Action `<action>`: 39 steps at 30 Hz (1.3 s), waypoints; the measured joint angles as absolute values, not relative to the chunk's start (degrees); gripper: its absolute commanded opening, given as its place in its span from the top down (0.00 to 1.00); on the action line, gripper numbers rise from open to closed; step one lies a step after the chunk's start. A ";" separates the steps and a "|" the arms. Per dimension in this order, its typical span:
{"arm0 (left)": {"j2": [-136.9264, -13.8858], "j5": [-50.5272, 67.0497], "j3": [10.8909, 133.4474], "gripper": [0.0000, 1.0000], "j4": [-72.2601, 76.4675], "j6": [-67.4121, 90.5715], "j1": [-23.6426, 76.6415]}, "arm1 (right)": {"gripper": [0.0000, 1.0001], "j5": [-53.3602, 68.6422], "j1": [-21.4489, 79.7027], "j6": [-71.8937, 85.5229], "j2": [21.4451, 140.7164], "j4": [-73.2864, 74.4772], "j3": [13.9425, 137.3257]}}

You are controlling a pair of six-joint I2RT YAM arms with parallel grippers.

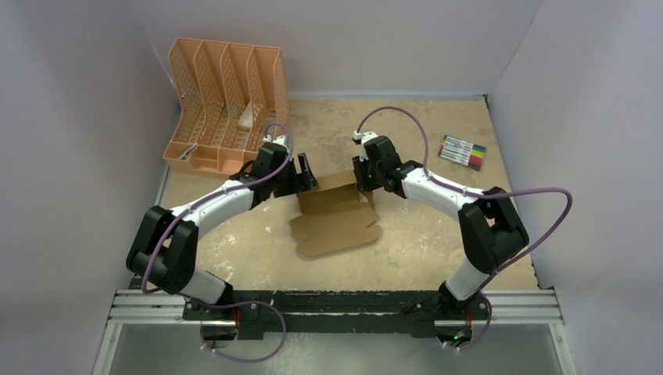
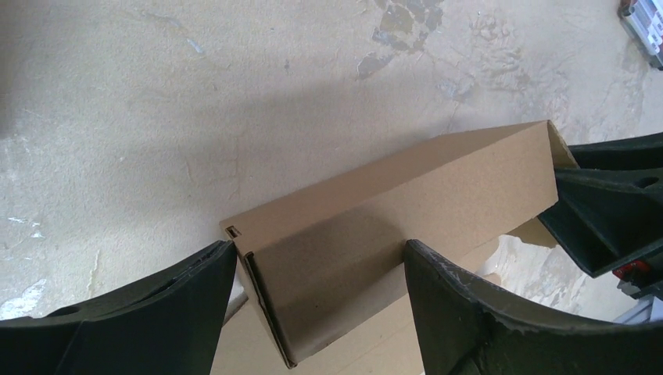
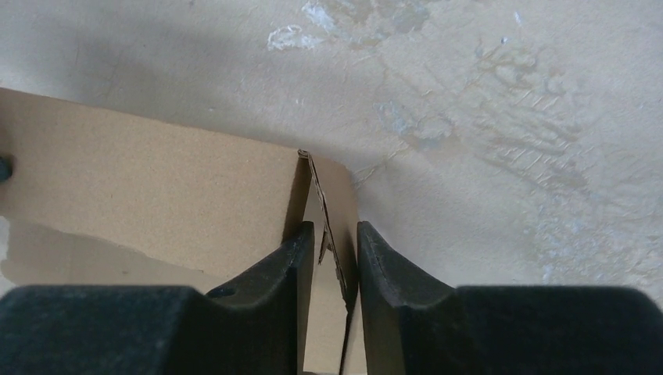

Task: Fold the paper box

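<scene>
The paper box (image 1: 336, 226) is sitting about mid-desk (image 1: 422, 125), right between the two arms, and it's only half made. The far wall is stood up, while the near part with the wavy flaps lies flat on the desk. I'd call this the wall-raising step, with the back panel up and the end bits getting sorted. The right gripper (image 3: 335, 233) is at the right end of that upright wall, fingers nearly together with a thin end flap of cardboard sandwiched between them, so it looks like it's pinching that flap. The left gripper (image 2: 319, 246) is at the other end with its fingers spread wide, and the wall's left corner and its little end tab sit in the gap. One finger looks right up against the corner, but it isn't squeezing anything as far as I can see. My guess for the next move is that the left one has to close on its end tab, or push it round square to the wall. The right should hold steady meanwhile so the wall doesn't flop back down. After that the flat front part has to come up. The orange file organizer (image 1: 223, 101) and the pack of markers (image 1: 462, 152) are well off toward the back.
</scene>
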State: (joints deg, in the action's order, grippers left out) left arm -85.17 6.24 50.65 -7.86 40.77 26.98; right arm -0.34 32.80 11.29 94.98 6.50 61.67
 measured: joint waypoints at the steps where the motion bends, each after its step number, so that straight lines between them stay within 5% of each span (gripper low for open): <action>1: -85.17 5.91 50.63 0.24 -7.86 40.64 26.98 | 0.68 -0.38 32.82 11.94 94.76 6.28 61.21; 20: -84.62 3.60 50.24 0.24 -8.51 37.87 27.16 | 0.57 8.93 34.13 7.90 82.87 5.34 50.43; 31: -81.54 3.62 48.51 0.24 -11.14 37.98 27.51 | 0.81 10.41 34.11 9.65 80.42 4.45 48.38; 39: -78.94 4.14 44.25 0.25 -7.42 41.43 27.42 | 0.90 12.58 33.87 18.02 80.60 -3.86 44.84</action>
State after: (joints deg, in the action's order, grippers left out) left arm -78.94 4.14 44.25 -7.42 41.43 27.42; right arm 12.58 33.87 18.02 80.60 -3.86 44.84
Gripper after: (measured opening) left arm 0.760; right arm 0.132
